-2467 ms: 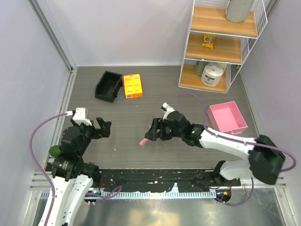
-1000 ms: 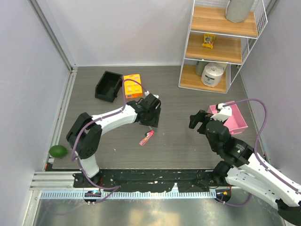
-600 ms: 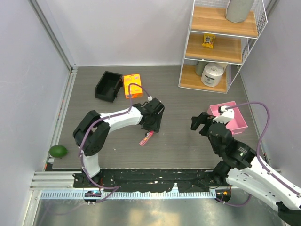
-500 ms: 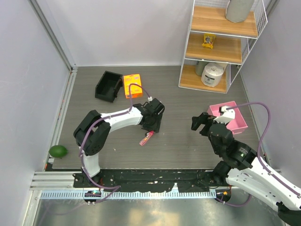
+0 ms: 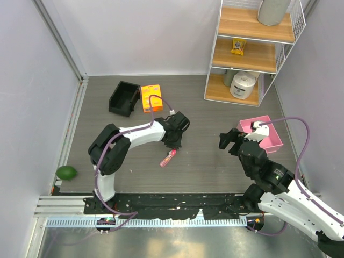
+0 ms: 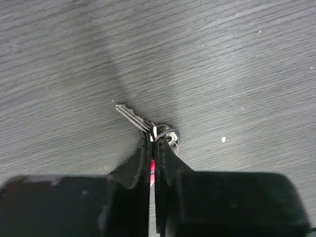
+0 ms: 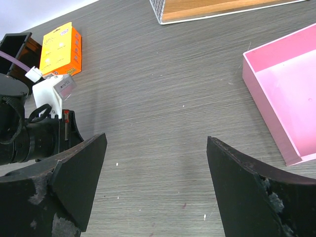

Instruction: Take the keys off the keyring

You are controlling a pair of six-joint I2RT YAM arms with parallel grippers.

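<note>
Up close, the left wrist view shows the left gripper [image 6: 154,143] with its two black, wedge-shaped fingers drawn almost together on the keyring [image 6: 152,167]. Only a thin pink-red sliver of the strap shows in the slit between them. Just past the fingertips lie the thin, shiny metal ring [image 6: 168,133] and the keys [image 6: 132,116], with one slim silvery blade pointing up and left. Both rest on the table [image 6: 237,59], a matte dark-grey surface with fine wood grain.

From above, the keyring [image 5: 168,157] is a short slanted pink strip in the middle of the table [image 5: 204,107]. The left gripper [image 5: 174,144] sits at its upper end. The right gripper [image 5: 230,138] hangs well apart to the right, near the pink tray [image 5: 267,134], with its jaws spread wide and holding nothing.

A second ago the left gripper stood a little further from the strap; it has since come down onto it. Earlier still, the right arm reached over the keyring while the left arm was folded back. The strap itself has not moved.

Only the left wrist view resolves the ring and the blade; from above they are too small to tell. The right wrist view, between its own worn, chipped black fingers [image 7: 74,173], takes in the glossy orange box [image 7: 60,44] and the smooth pink tray [image 7: 281,89].
</note>
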